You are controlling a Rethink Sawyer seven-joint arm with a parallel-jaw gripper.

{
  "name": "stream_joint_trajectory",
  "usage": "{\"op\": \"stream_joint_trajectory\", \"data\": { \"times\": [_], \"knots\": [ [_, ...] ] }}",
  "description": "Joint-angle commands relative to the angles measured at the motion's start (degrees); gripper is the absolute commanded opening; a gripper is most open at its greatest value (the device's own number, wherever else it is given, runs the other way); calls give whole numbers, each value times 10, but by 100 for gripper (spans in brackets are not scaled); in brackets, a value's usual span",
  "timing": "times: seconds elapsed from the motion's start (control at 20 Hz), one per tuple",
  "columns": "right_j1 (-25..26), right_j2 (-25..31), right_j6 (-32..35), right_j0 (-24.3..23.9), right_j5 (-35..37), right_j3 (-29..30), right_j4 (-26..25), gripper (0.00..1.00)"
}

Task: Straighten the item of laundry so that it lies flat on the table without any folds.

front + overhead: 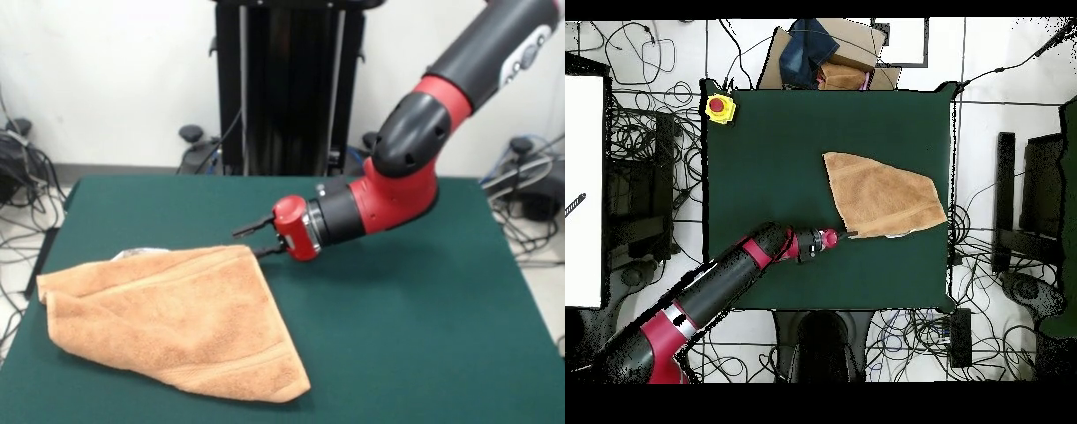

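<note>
- Front view gives us the towel (172, 322) lying toward the picture's left side of the green worktop (424, 336), and it is clearly not flat: it reads as a folded wedge, doubled over on itself, with a thick rolled edge along its near-left side.
- One woven band stripe shows near the lower corner; a sliver of something pale peeks out at the top edge, possibly the tag, too small to be sure.
- From overhead, the towel (883, 196) sits on the right-hand part of the worktop (765, 150), an irregular four-sided patch rather than a clean square, with a lighter flap poking out along its lower edge.
- My call on progress: early days. The cloth is all on the worktop, but at least one full fold has to be opened, and the edges then need spreading.
- Now the claw (262, 238): the arm reaches in low and nearly level, two thin dark fingers (250, 229) pointing at the towel's upper corner.
- The fingers stand fully apart, one above the other, and the lower tip sits right at the cloth's corner, apparently touching it.
- Nothing is held between them as far as I can see: released, with the claw fully open.
- Overhead agrees: the claw (845, 235) is tip-to-edge with the towel's lower-left corner.
</note>
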Motion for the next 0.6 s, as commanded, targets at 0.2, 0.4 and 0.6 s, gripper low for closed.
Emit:
{"op": "stream_joint_trajectory", "data": {
  "times": [0.2,0.4,0.6],
  "knots": [
    [0,-13,178,-13,11,-54,19,100],
    [-5,-16,183,4,9,-17,10,100],
    [-1,-21,182,2,10,-8,6,100]
  ]
}}
